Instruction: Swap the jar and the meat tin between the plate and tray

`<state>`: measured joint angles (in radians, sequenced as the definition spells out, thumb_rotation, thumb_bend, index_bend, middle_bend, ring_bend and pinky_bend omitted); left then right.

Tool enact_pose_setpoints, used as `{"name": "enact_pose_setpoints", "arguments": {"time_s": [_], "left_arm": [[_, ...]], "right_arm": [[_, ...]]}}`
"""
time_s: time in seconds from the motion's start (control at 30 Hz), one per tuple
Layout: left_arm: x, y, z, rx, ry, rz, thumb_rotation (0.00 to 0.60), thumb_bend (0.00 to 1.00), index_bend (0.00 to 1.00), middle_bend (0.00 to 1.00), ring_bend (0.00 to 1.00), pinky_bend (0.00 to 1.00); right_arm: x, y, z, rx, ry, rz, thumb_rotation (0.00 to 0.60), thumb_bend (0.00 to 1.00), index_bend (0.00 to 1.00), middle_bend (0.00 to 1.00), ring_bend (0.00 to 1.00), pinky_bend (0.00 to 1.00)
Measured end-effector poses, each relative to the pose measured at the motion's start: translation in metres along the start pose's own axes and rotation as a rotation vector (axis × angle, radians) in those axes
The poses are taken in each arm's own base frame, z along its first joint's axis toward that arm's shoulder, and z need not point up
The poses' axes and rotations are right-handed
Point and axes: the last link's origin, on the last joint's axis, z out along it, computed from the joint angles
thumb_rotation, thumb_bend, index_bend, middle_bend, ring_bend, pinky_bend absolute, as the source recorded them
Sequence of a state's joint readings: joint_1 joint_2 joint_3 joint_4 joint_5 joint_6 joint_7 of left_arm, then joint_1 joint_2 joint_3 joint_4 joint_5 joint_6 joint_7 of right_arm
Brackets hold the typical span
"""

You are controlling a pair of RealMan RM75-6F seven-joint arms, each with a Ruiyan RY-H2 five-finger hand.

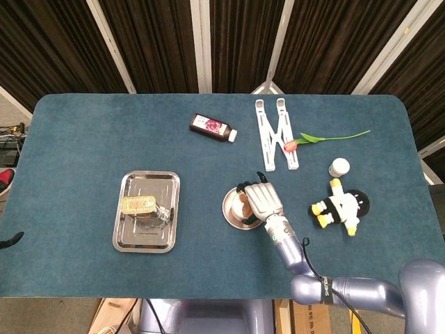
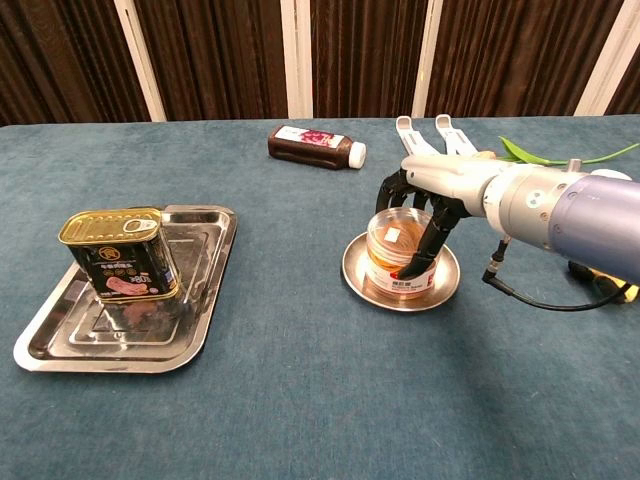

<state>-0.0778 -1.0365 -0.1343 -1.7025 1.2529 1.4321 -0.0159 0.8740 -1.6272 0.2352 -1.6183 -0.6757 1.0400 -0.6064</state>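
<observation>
A clear jar (image 2: pixel 395 245) with orange contents stands on the small round metal plate (image 2: pixel 400 293) right of centre. My right hand (image 2: pixel 432 186) reaches over it from the right and grips it, fingers curled behind it and the thumb across its front. From the head view the right hand (image 1: pixel 261 200) covers only the right side of the jar (image 1: pixel 241 202) and part of the plate (image 1: pixel 229 211). The meat tin (image 2: pixel 118 255) stands upright in the steel tray (image 2: pixel 60 350) on the left, also seen from above as the tin (image 1: pixel 138 204) in the tray (image 1: pixel 142 240). Only a dark sliver (image 1: pixel 7 241) at the left edge may be my left hand.
A brown bottle (image 1: pixel 212 127) lies on its side at the back. A white folding stand (image 1: pixel 278 132) and a tulip (image 1: pixel 320 139) lie behind the plate. A plush toy (image 1: pixel 341 207) and a small white pot (image 1: pixel 340 166) sit to the right of my arm.
</observation>
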Motion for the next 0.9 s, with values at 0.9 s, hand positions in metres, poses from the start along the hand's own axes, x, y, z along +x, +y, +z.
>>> {"name": "enact_pose_setpoints", "arguments": {"time_s": [0.9], "left_arm": [[-0.011,-0.007,0.023,0.045,-0.019,0.061,0.600,0.10,0.17,0.00,0.00,0.11]], "right_arm": [[0.009,-0.079,0.056,0.068,0.009,0.014,0.600,0.00,0.47,0.37,0.43,0.02]]}}
